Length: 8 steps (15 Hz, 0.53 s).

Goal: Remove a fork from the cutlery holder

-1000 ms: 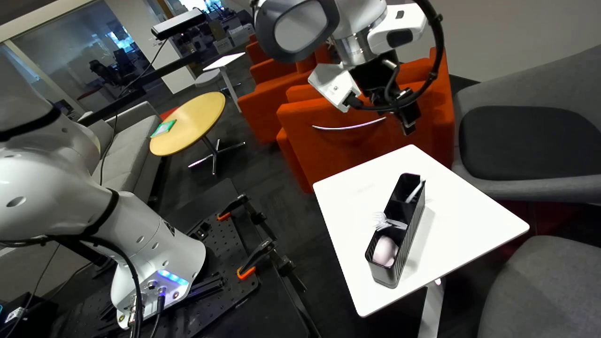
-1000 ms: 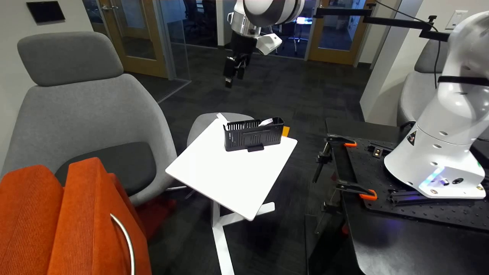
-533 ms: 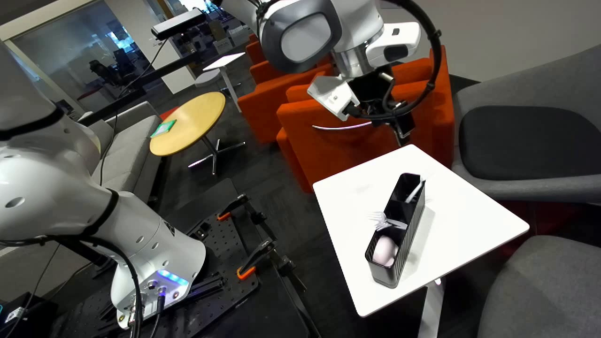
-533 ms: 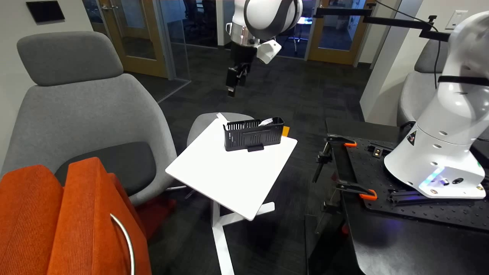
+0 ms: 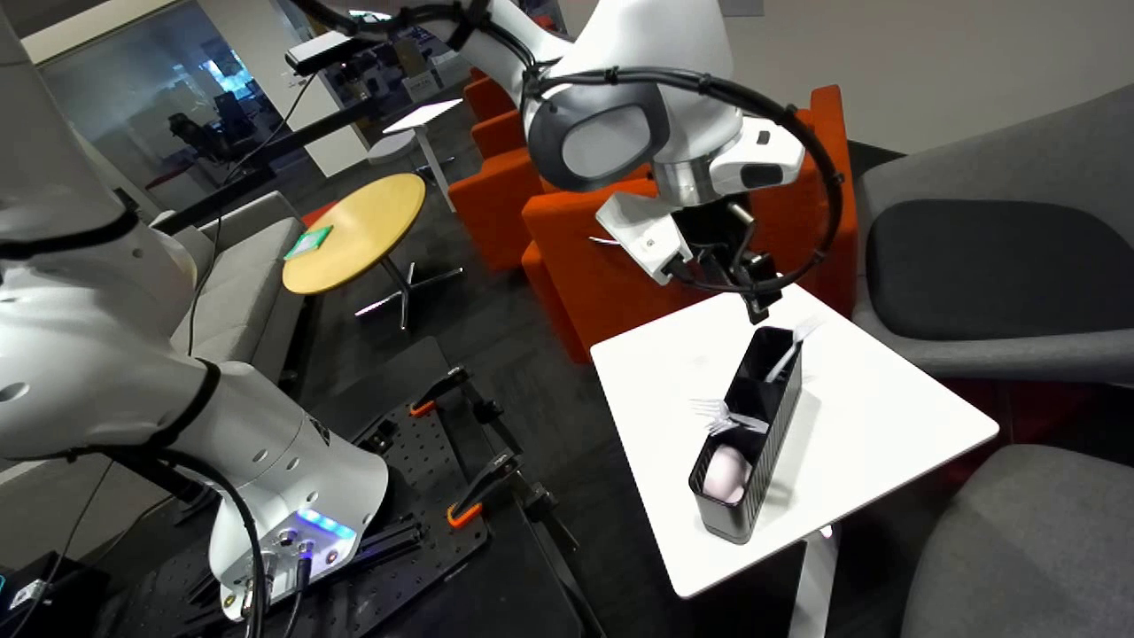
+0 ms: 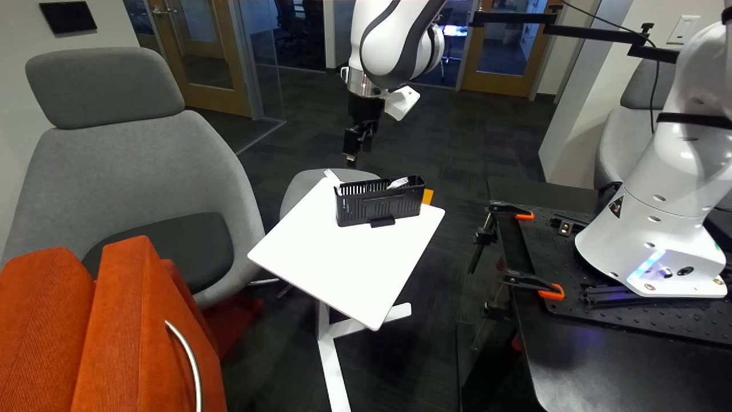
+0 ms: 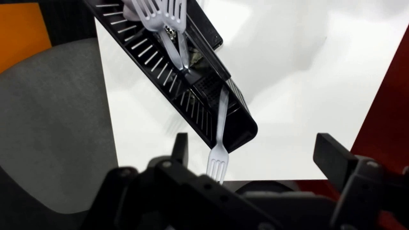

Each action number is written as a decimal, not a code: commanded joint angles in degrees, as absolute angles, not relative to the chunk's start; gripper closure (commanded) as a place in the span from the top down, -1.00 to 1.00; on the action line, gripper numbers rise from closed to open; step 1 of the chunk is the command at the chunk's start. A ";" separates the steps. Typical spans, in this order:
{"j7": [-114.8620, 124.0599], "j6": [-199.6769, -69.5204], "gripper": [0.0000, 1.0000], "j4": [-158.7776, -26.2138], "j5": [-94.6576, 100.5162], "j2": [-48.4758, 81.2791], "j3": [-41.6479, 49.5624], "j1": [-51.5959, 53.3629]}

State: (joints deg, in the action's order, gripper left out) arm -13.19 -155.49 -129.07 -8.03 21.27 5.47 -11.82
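Cutlery holder [image 6: 377, 205]: a long, narrow black caddy, upright on the white side table [image 6: 343, 257]; the wrist view showed slots down one long wall.
End compartment: one white plastic fork [image 7: 219, 155] leaned there, its handle down inside and its head past the end rim, tines pointing outward. Whether its neck touched the rim could not be told.
Middle stretch: a pair of forks [image 7: 154, 24] stood tilted, handles coming together low inside, heads above the rim; in an exterior view their tines stuck out over the long side.
Holder floor: shiny, mottled patches showed beside the pair's handles.
Opposite end: a rounded pinkish object [image 5: 726, 474] sat in the caddy, mostly below the rim; what it was could not be made out.
Gripper [image 7: 252, 143]: its fingers [image 7: 181, 148] were wide apart, and the single fork's head showed between them in the wrist view. It hung near that end of the caddy, and an exterior view showed a gap between it and the fork.
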 commanded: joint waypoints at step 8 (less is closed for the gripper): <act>-12.23 -157.85 0.35 -120.67 -8.04 32.16 2.69 -15.05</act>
